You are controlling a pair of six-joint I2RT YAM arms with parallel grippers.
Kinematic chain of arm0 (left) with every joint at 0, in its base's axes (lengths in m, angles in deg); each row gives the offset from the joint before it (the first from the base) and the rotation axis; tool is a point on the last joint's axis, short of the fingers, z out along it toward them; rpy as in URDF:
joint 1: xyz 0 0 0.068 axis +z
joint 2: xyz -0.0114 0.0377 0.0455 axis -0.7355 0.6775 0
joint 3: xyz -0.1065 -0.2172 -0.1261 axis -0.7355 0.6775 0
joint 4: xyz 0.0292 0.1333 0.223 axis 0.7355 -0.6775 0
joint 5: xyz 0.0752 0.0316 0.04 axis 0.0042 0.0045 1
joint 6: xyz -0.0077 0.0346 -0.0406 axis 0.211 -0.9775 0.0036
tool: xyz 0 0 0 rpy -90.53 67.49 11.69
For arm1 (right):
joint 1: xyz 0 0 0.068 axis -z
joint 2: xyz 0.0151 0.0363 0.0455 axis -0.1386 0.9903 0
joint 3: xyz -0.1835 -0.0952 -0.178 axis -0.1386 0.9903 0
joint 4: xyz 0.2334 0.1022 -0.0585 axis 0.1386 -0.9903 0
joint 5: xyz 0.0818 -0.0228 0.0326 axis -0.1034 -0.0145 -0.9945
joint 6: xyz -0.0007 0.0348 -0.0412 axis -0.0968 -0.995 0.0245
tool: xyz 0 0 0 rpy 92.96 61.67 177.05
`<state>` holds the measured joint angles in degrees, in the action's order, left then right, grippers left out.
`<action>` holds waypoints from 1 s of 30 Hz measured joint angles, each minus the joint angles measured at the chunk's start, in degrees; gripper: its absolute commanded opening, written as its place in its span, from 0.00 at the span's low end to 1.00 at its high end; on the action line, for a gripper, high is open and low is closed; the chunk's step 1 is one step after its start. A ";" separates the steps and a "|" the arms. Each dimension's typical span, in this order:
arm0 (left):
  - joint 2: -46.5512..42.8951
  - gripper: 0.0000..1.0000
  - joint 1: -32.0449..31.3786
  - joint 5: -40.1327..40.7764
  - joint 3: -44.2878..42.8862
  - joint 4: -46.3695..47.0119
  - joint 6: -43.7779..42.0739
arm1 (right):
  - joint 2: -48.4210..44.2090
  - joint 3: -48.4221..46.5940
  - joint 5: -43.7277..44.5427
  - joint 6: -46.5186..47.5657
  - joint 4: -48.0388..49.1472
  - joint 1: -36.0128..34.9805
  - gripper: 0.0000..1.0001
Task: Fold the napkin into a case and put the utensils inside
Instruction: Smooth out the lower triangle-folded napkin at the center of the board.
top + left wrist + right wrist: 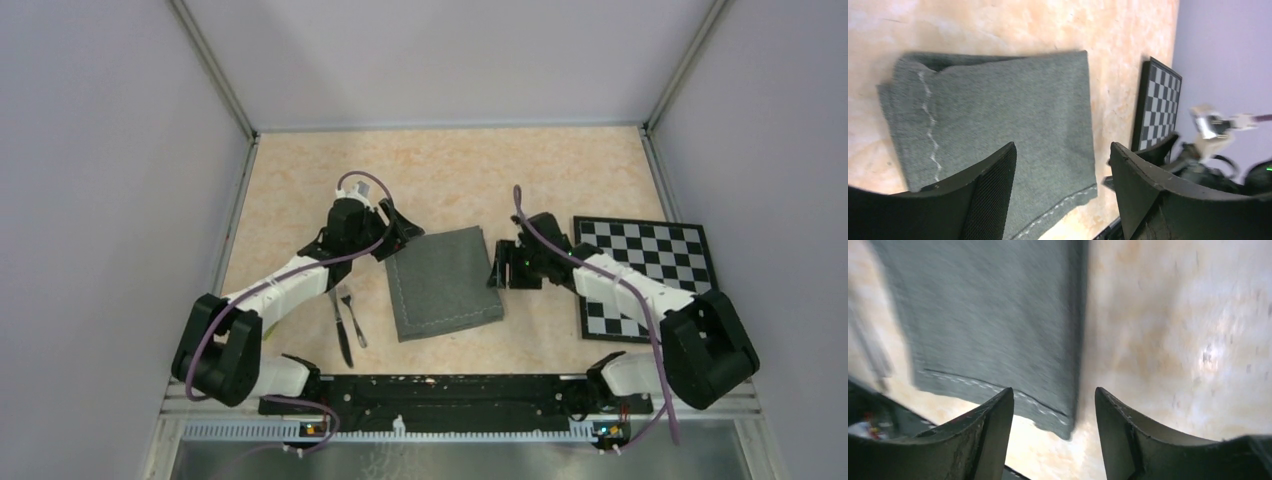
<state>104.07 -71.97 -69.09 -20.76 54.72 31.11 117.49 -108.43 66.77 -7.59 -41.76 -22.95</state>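
Right claw (497, 268) spread, checkered board (672, 255) beside

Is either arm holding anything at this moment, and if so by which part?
Nothing is held. The left gripper and right gripper both show open jaws with nothing between them; the napkin lies free below them.

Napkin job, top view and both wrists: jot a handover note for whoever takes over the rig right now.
Left gripper: open, empty, over the napkin near its far left corner.
Right gripper: open, empty, at the napkin's right edge.
Knife and fork: side by side on the table, left of the napkin.
Done: napkin looks folded over once; doubled layers show at one edge.
Left: fold it into a narrow case, then put both utensils in.
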 measured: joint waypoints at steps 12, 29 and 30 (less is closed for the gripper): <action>12.13 0.69 7.52 -3.74 -0.42 6.10 -0.68 | 30.56 -17.97 -30.84 -10.56 32.17 11.69 0.21; 16.57 0.71 9.60 -4.39 -0.44 6.62 -5.86 | 43.43 -28.83 -33.00 -3.93 25.20 14.01 0.30; 15.17 0.72 9.60 -4.61 -0.55 5.44 -6.10 | 42.60 -29.33 -32.33 -3.32 23.47 13.62 0.32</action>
<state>119.24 -62.38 -73.70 -21.30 60.16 25.02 160.09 -137.76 34.45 -10.92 -18.29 -9.33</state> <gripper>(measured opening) 0.699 0.275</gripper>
